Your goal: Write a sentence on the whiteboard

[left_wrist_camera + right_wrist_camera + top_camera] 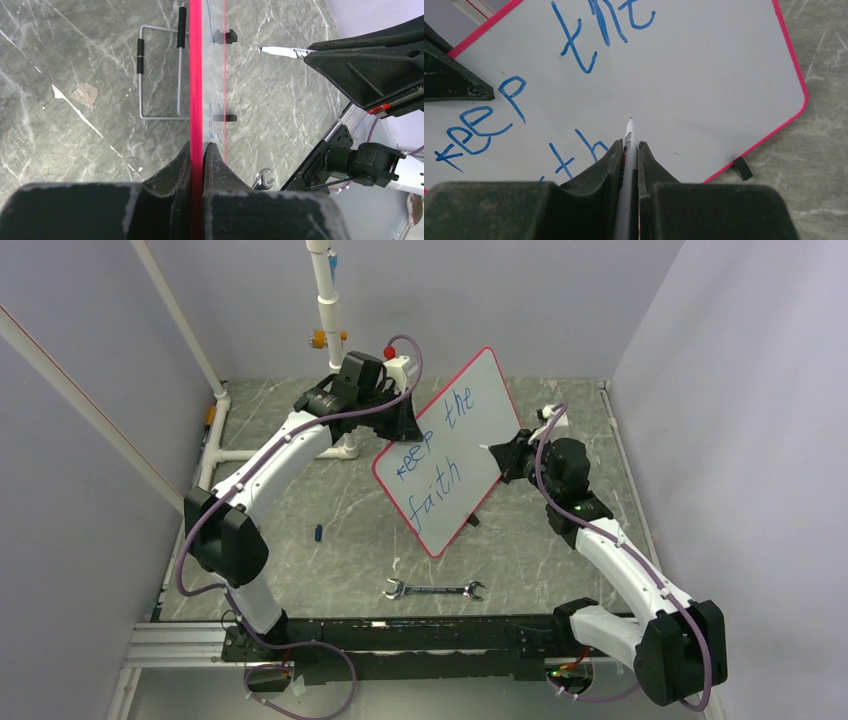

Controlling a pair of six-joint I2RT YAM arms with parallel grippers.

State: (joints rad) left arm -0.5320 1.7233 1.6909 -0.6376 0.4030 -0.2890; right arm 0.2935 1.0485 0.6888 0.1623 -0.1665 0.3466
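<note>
The whiteboard point(455, 455), white with a red-pink rim, stands tilted on the table. My left gripper point(400, 422) is shut on its upper left edge; in the left wrist view the red rim point(196, 75) runs straight between the closed jaws of that gripper point(197, 147). The sentence point(437, 445) reads "keep the faith" in blue. My right gripper point(628, 145) is shut on a white marker point(629, 134), which points at blank board point(704, 75) just right of "faith". The marker tip point(265, 49) stands a short way off the board's face.
A steel wrench point(433, 591) lies near the front of the table and a small blue cap point(318, 533) at the left. A wire stand point(160, 75) sits behind the board. Small black clips point(742, 169) stick out from the board's rim. White pipes point(327, 300) rise at the back.
</note>
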